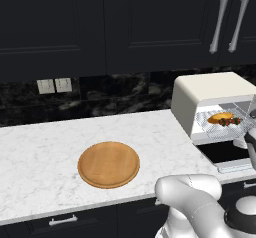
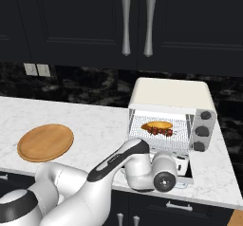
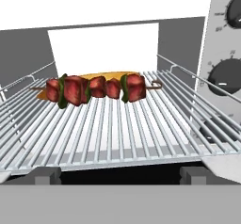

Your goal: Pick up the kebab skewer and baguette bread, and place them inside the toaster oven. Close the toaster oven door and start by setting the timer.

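Observation:
The cream-white toaster oven (image 1: 210, 89) (image 2: 171, 93) stands on the counter with its door (image 1: 226, 154) folded down flat. On its wire rack (image 3: 122, 129) lies the kebab skewer (image 3: 94, 89) (image 2: 160, 131) (image 1: 231, 121), strung with red-brown chunks. The golden baguette bread (image 3: 110, 76) (image 2: 156, 125) (image 1: 220, 116) lies right behind it. My gripper (image 3: 120, 175) hangs low just in front of the oven's mouth, over the lowered door. It is open, with nothing between its fingertips (image 3: 47, 175), and clear of the rack.
Round dark knobs (image 2: 202, 131) (image 3: 229, 76) run down the oven's right side. A round wooden board (image 1: 108, 164) (image 2: 45, 142) lies bare on the white marble counter (image 1: 40, 147) to the oven's left. Dark cabinets hang above.

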